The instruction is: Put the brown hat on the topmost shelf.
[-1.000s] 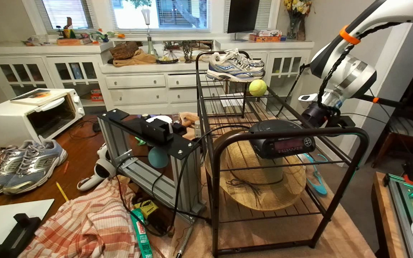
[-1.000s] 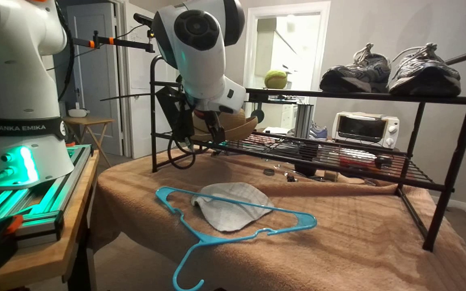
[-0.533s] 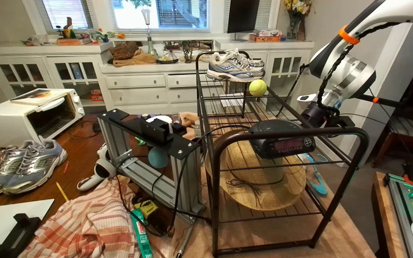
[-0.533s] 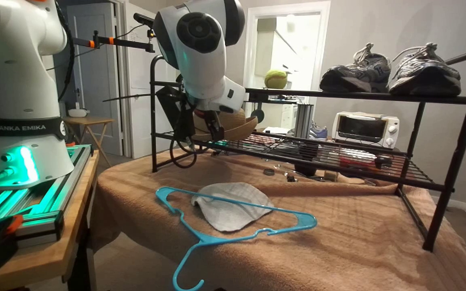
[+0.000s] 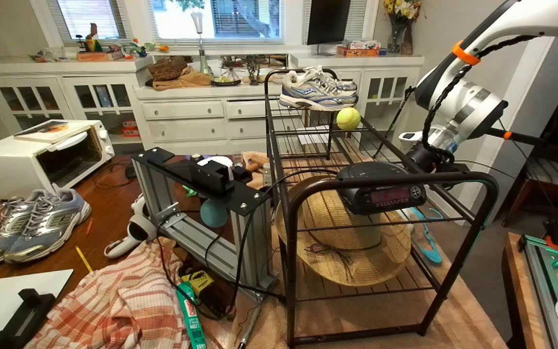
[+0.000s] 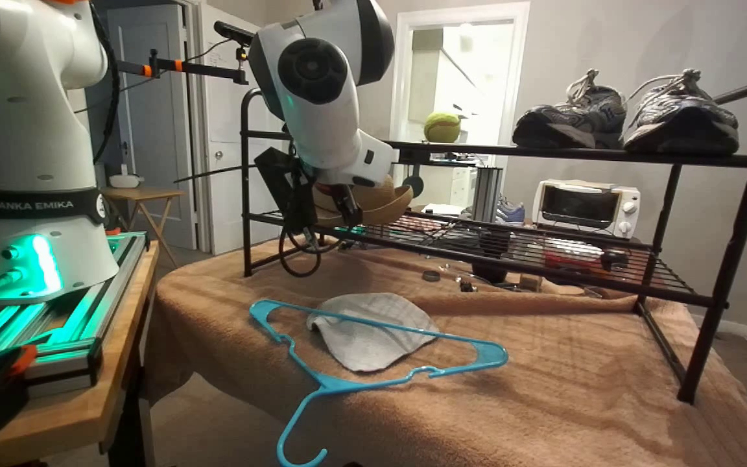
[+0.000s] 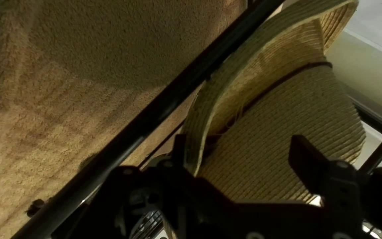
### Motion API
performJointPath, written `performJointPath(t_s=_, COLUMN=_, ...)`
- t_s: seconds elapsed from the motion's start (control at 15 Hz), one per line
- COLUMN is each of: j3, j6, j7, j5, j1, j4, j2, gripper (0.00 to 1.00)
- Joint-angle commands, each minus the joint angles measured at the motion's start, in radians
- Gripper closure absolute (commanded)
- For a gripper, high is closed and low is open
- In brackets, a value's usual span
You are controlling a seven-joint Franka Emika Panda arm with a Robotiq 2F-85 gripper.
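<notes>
The brown hat [image 5: 342,237] is a tan straw hat with a wide brim. It sits tilted on the rack's lower wire tier, under the clock end. It also shows in an exterior view [image 6: 383,202], partly behind my gripper [image 6: 346,211]. The topmost shelf [image 6: 471,149] is the black wire tier above it. In the wrist view my gripper [image 7: 239,142] is open, its fingers wide apart. The left finger is at the outer side of the hat's brim [image 7: 196,132]; the right finger is over the crown [image 7: 284,132]. The brim lies between the fingers, not clamped.
On the topmost shelf are a black clock radio [image 5: 380,191], a tennis ball [image 5: 348,118] and sneakers [image 5: 317,89]. A dark rack rail [image 7: 144,121] runs beside the brim. A blue hanger [image 6: 341,386] and grey cloth [image 6: 380,331] lie on the brown blanket [image 6: 574,363].
The arm and gripper have moved slightly in toward the rack. The hat has shifted slightly, away from the arm's side. The other objects have not moved.
</notes>
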Motion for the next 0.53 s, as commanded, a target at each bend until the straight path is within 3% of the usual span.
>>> performJointPath(t_s=0.0, j3=0.015, j6=0.029, j7=-0.07, j5=0.081, j1=-0.002, j4=0.013, j2=0.043, gripper=0.13)
performJointPath(t_s=0.07, j3=0.016, j6=0.037, j7=-0.084, j5=0.096, j1=-0.001, j4=0.014, j2=0.046, gripper=0.08)
performJointPath(t_s=0.27, j3=0.016, j6=0.051, j7=-0.114, j5=0.131, j1=0.0, j4=0.016, j2=0.054, gripper=0.12)
performJointPath(t_s=0.33, j3=0.017, j6=0.051, j7=-0.119, j5=0.138, j1=0.0, j4=0.016, j2=0.057, gripper=0.16)
performJointPath(t_s=0.4, j3=0.018, j6=0.055, j7=-0.125, j5=0.144, j1=0.002, j4=0.014, j2=0.059, gripper=0.38)
performJointPath(t_s=0.47, j3=0.019, j6=0.057, j7=-0.128, j5=0.148, j1=0.004, j4=0.014, j2=0.061, gripper=0.4)
